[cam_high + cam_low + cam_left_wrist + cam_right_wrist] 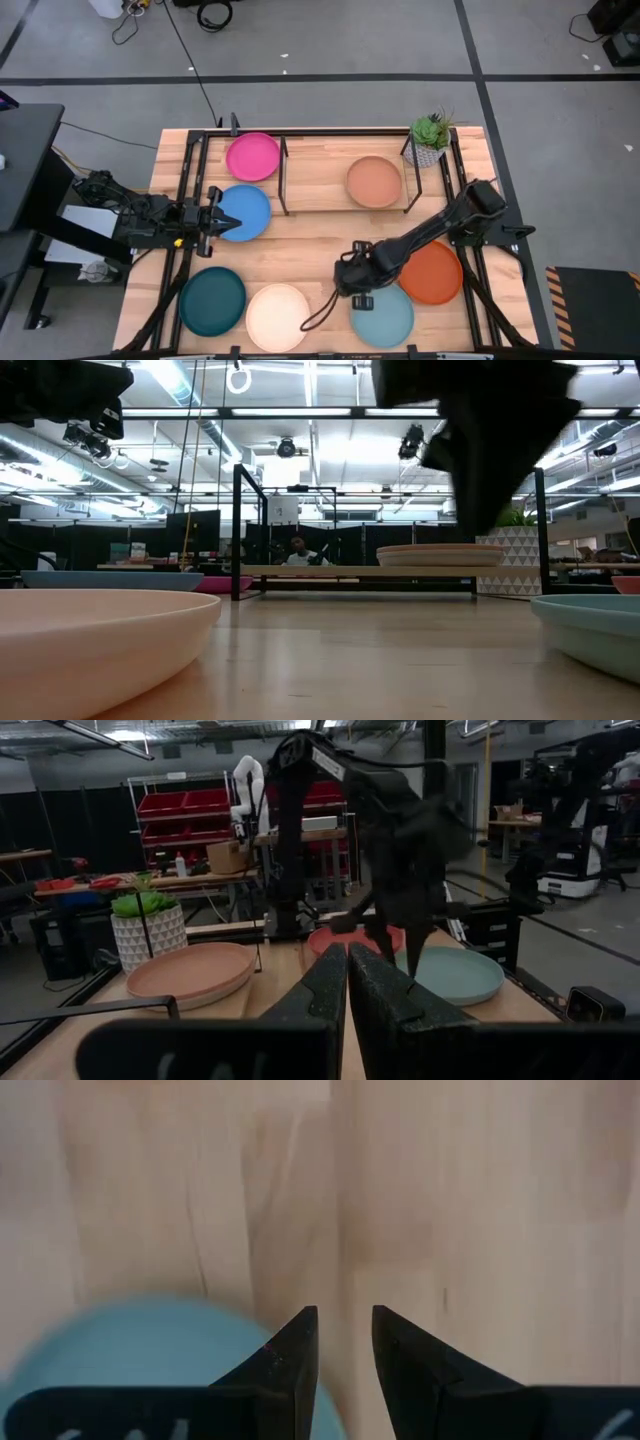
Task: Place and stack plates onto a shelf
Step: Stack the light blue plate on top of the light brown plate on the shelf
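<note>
The shelf [320, 195] stands at the table's far side and the peach plate [374, 182] lies on its board. The pink plate [252, 157] lies left of it, and the blue plate [250, 212] is nearer. Dark teal [213, 301], cream [277, 317], light blue [385, 318] and orange [436, 273] plates lie along the near side. The grey plate is out of sight. My left gripper [222, 220] [347, 970] hovers shut over the blue plate's left rim. My right gripper [357, 290] [345, 1320] points down, open, over bare wood beside the light blue plate [140, 1355].
A potted plant [430, 140] in a white pot stands at the shelf's far right corner. Black frame rails [185, 180] run along the table's left and right sides. Bare wood shows between the shelf and the near row of plates. A person shows far behind the shelf in the low view.
</note>
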